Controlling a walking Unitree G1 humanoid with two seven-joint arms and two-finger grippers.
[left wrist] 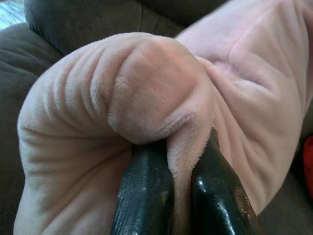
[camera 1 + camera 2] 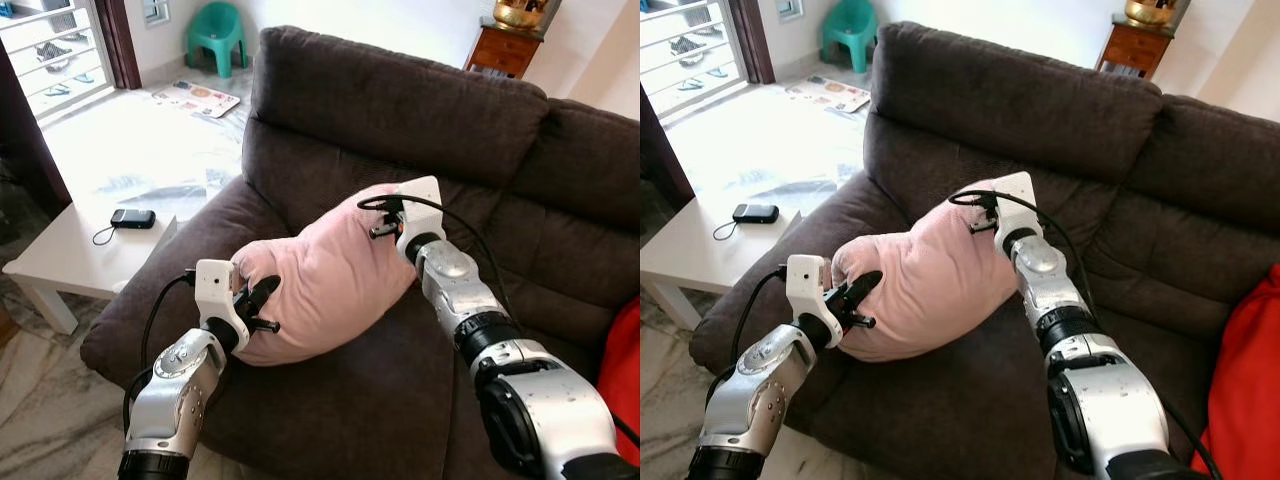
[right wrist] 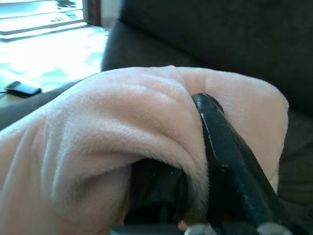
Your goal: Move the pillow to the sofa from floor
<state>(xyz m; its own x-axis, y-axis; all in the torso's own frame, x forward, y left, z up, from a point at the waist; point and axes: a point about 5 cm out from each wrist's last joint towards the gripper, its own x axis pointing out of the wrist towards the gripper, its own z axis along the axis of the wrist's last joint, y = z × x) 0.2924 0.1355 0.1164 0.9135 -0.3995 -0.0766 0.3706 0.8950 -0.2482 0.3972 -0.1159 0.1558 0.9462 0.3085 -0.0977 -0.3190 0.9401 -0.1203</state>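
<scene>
A soft pink pillow [image 2: 330,275] is held up over the seat of the dark brown sofa [image 2: 400,110]. My left gripper [image 2: 258,300] is shut on the pillow's near left corner, a fold of pink fabric [image 1: 182,161] pinched between its black fingers [image 1: 144,196]. My right gripper [image 2: 385,222] is shut on the pillow's far right corner, and one black finger [image 3: 230,161] presses over the bunched fabric [image 3: 122,127]. Both silver arms reach forward over the seat cushion.
A white low table [image 2: 70,255] with a black phone [image 2: 132,218] stands left of the sofa arm. Behind are a green plastic chair [image 2: 215,35] and a wooden side table [image 2: 505,45]. Something red [image 2: 620,370] sits at the sofa's right edge.
</scene>
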